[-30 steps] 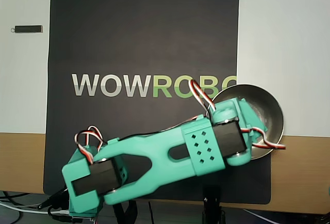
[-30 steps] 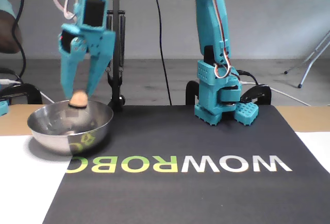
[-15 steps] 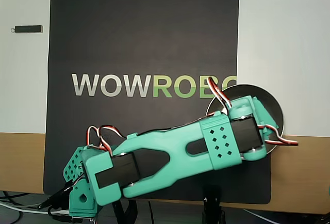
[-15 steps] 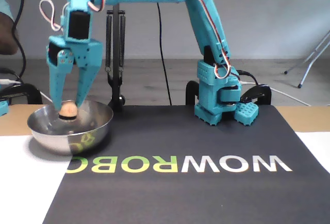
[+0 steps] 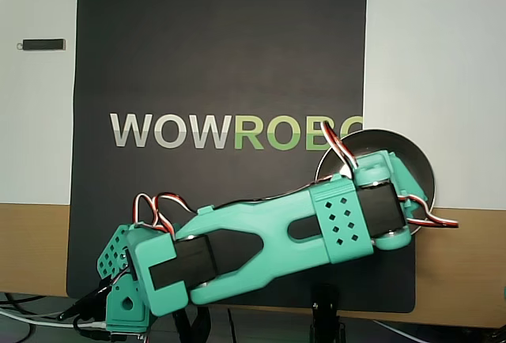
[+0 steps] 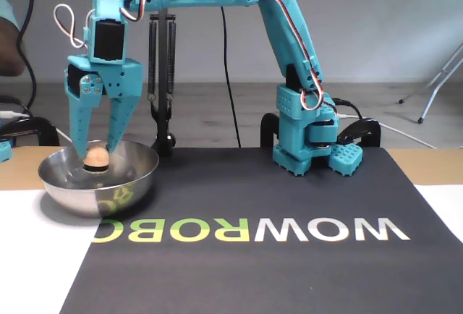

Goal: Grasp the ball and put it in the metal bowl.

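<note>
The metal bowl point(image 6: 98, 184) stands at the left in the fixed view, half on the black mat. My gripper point(image 6: 94, 153) hangs tips-down over the bowl. The peach ball point(image 6: 95, 158) is between its two fingertips, level with the rim, and the jaws are shut on it. The ball's underside shows above the near rim, clear of the bowl's bottom. In the overhead view the teal arm point(image 5: 316, 228) covers most of the bowl point(image 5: 415, 161), and the ball and fingertips are hidden under the wrist.
The black mat point(image 6: 289, 205) with the WOWROBO lettering point(image 5: 229, 131) covers the table's middle. The arm's base point(image 6: 307, 137) stands at the mat's far edge, with a black stand point(image 6: 163, 75) beside it. A small black stick point(image 5: 43, 43) lies at the left in the overhead view.
The gripper has carried the ball further over the bowl and lowered it to rim level. In the last half second it barely moved.
</note>
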